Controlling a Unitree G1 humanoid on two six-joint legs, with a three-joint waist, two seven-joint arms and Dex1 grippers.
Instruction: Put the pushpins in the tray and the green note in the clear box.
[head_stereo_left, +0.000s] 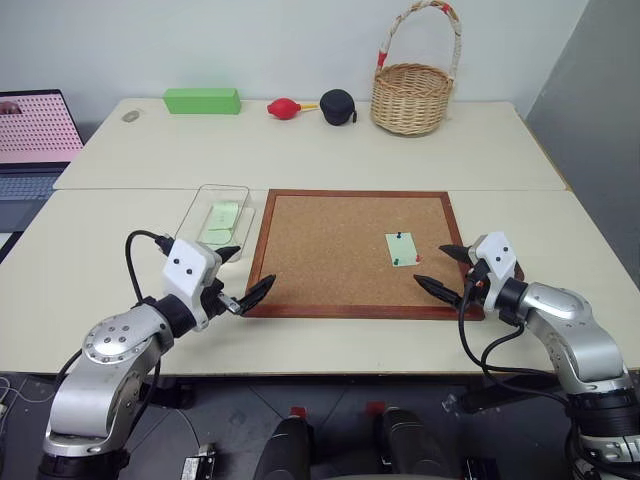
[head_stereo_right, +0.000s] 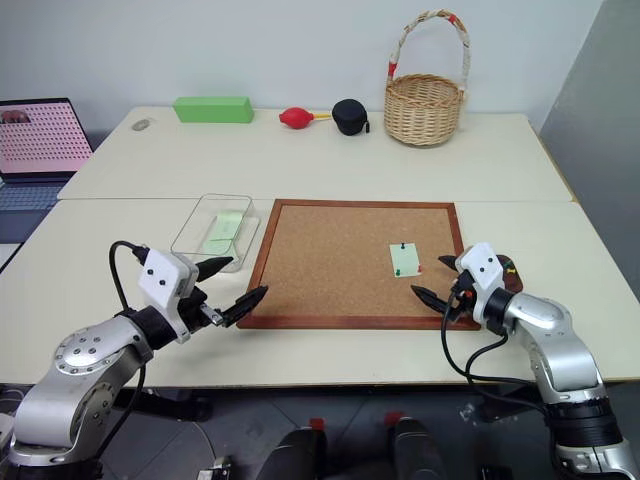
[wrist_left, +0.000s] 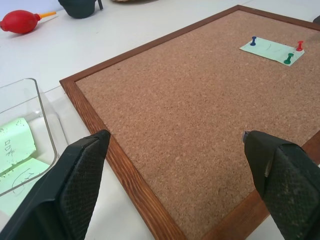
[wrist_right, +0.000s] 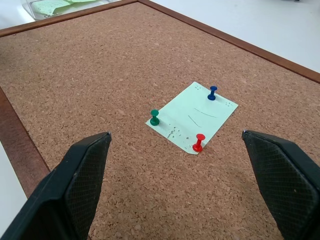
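Right of centre on the cork board (head_stereo_left: 340, 250), the green note (wrist_right: 192, 117) lies pinned by three pushpins (wrist_right: 199, 143) — both grippers (head_stereo_left: 238, 282) (head_stereo_left: 442, 268) released, flanking the board's lower corners.

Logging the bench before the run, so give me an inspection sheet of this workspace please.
Surface: two pale tables; cork board in front.
Job's things: green note pinned to the board by three pushpins; clear box already holds green slips; tray beside the right end effector.
Clutter: green block, red bulb, black case, wicker basket.
End effectors: left open; right open.
Cables: black cable on each wrist.
Surroundings: laptop, wall.
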